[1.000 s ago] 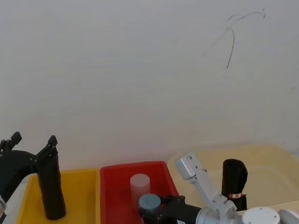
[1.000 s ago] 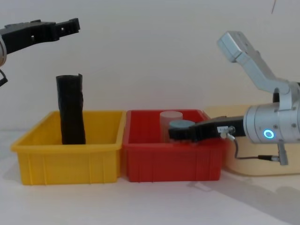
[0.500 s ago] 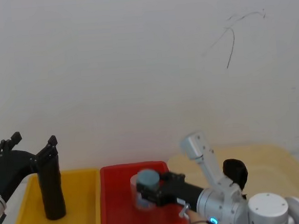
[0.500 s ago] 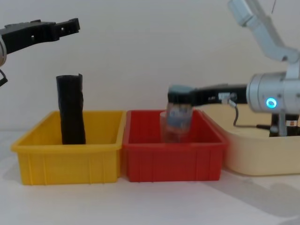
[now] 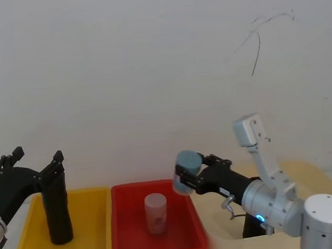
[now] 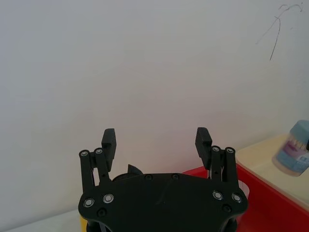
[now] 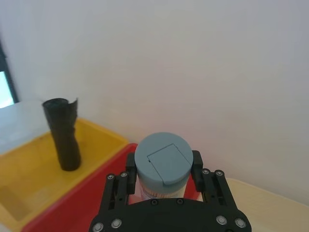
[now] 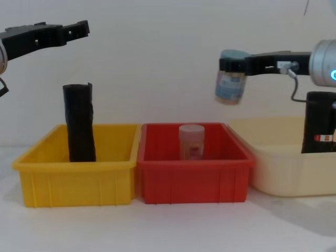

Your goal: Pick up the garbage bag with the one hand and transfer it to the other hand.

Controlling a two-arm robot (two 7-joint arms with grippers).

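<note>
I count two black rolls, two jars, three bins; right gripper (image 8: 227,65) jaws clamp a blue-lidded jar (image 8: 230,77), left gripper (image 8: 79,29) jaws open.

The head camera looked down on the red bin (image 5: 157,247) from higher up; the chest camera faced that bin (image 8: 191,178) level, sharing it with both wrist cameras.

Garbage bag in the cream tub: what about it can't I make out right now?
- Garbage bag, chest view: its base is behind the tub wall, and its far side is cut off by the picture edge.
- Its label, chest view: too small to read.
- Head view: the right arm covers nearly all of the bag, so its lean cannot be judged.
</note>
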